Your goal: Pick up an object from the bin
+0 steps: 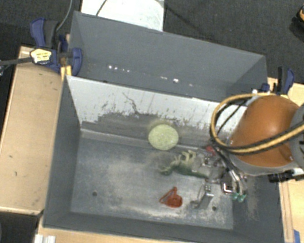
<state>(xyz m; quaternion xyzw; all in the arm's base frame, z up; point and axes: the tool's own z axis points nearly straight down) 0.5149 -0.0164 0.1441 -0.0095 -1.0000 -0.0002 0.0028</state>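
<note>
My gripper (203, 200) hangs low over the right part of the bin floor, its fingers pointing down just right of a small red thing (172, 198). A green toy figure (182, 163) lies just above and left of the gripper, close to its body. A pale green ball (163, 137) rests against the back wall, farther up and left. Nothing is visible between the fingers.
The arm with its orange cover and looped cables comes in over the bin's right side. The left half of the bin floor is bare grey metal with scuffs.
</note>
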